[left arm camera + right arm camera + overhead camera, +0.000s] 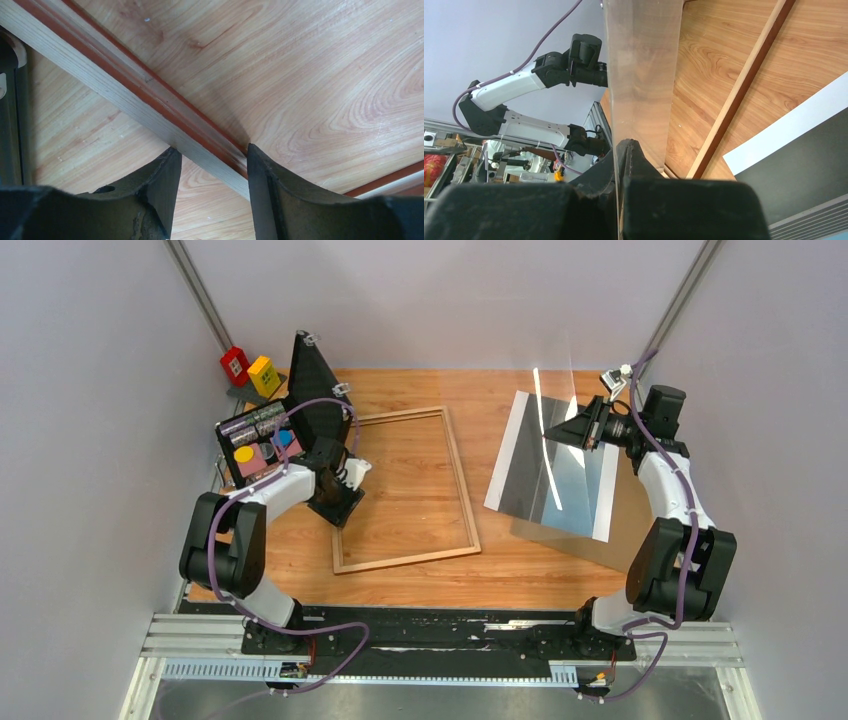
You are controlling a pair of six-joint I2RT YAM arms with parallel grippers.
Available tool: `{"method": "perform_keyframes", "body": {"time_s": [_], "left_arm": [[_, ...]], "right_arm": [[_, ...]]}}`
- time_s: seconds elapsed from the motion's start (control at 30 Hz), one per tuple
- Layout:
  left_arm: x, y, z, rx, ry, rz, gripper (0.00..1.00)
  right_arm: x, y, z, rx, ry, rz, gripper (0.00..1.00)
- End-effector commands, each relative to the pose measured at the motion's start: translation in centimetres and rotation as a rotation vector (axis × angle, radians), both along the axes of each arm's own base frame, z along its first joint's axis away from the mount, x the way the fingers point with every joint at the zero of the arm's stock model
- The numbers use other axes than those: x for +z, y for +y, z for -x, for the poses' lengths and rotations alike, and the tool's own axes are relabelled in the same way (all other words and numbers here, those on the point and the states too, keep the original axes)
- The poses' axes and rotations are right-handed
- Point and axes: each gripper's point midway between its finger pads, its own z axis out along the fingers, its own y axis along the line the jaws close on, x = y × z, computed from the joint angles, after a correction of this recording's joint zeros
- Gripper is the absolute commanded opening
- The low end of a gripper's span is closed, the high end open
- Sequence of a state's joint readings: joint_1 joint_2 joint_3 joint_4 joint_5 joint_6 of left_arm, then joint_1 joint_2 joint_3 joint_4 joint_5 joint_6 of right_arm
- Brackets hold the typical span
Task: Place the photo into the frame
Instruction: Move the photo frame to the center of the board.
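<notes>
Down low, our left claw (210,150) straddles the frame (125,90) rail; grip unclear. Our raised right claw (621,147) clamps the pane (641,75).

Wooden table (420,390) between plain grey walls (90,440). At its far left corner, a black case (262,440) lies open (lid upright, coloured round and square pieces in the tray). Just behind it stand a red block (235,364) and a yellow block (264,375), side by side. A metal rail (700,650) runs along the near edge.
</notes>
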State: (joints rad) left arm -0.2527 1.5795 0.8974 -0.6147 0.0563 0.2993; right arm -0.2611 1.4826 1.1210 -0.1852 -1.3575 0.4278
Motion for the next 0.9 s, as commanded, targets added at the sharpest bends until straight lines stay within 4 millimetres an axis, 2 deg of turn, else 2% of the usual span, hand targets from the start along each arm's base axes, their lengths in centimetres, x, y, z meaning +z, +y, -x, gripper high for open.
{"method": "perform_keyframes", "body": {"time_s": [0.0, 0.17, 0.57, 0.77, 0.87], "left_arm": [[0.0, -1.1, -0.7, -0.040, -0.005, 0.058, 0.53], [-0.2, -1.6, -1.2, -0.062, 0.008, 0.062, 0.44], [0.2, -4.1, -2.9, 0.023, 0.023, 0.120, 0.39], [0.2, -5.1, -3.1, 0.076, 0.037, 0.170, 0.33], [0.2, -5.6, -3.2, 0.093, 0.038, 0.196, 0.26]], "right_arm": [[1.6, 0.1, 0.1, 0.009, -0.066, 0.017, 0.00], [1.5, 0.1, -0.1, 0.010, -0.061, 0.015, 0.00], [0.1, 1.3, -0.9, 0.020, -0.029, 0.024, 0.00], [-0.4, 1.4, -1.8, -0.008, 0.011, -0.013, 0.00], [-0.7, 1.5, -2.3, -0.019, 0.026, -0.032, 0.00]]}}
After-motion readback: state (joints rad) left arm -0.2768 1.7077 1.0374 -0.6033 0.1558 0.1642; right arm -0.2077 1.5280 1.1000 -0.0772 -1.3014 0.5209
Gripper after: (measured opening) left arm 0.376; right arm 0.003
